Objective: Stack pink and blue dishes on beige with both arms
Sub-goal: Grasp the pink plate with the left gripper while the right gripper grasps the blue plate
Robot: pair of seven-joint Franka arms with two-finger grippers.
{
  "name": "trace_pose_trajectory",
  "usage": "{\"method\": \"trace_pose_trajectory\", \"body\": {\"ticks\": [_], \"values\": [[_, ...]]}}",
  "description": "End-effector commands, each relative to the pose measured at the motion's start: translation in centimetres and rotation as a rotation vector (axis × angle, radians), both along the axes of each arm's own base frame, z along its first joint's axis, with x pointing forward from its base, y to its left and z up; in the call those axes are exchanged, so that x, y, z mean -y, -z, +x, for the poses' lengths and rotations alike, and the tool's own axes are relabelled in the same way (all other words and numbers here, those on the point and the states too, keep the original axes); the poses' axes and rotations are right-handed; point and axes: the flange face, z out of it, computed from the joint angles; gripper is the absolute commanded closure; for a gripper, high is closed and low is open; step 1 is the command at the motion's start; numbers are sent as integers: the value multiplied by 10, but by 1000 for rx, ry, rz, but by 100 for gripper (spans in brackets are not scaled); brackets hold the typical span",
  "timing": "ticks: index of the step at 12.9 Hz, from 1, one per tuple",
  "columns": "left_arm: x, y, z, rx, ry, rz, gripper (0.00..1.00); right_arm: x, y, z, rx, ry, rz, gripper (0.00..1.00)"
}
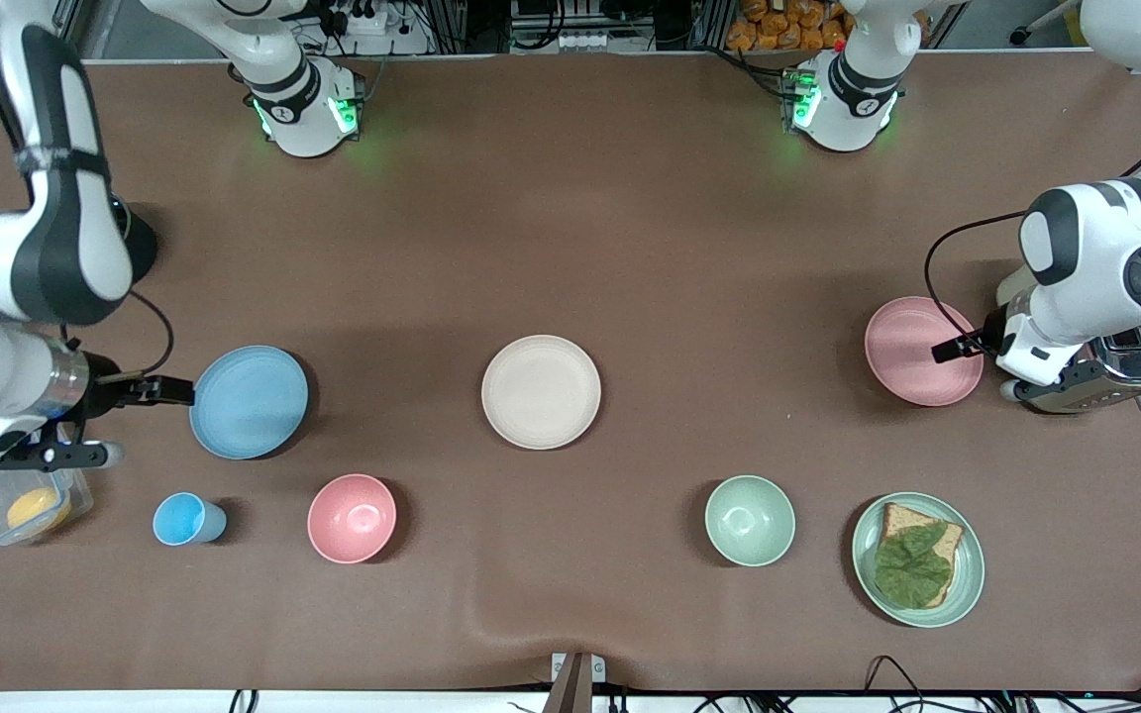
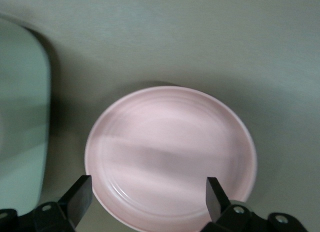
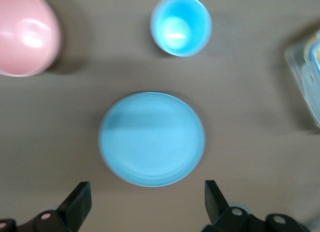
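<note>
Beige plate mid-desk. Left gripper, jaws open, over pink plate edge; right gripper, jaws open, beside blue plate. Front and left wrist views show toaster.

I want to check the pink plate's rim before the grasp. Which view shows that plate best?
The left wrist view: the pink plate fills it, rim ridges plain, between the open left gripper's fingers. The front view shows the plate small, partly covered by that gripper. The right wrist view misses it.
</note>
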Motion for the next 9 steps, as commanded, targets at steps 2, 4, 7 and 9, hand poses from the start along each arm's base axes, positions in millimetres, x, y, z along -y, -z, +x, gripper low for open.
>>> {"method": "trace_pose_trajectory", "body": {"ticks": [2,4,7,9], "values": [[-35,21,1,-1,-40,10,0,47,41,-23,-47,38,-8,0],[-36,33,2,-1,8,26,0,82,68,-37,-53,94,-3,0],[-51,41,4,-9,63,31,0,96,116,-61,-25,124,-1,0],[-55,47,6,-14,100,23,16,95,139,-66,8,130,-2,0]]}}
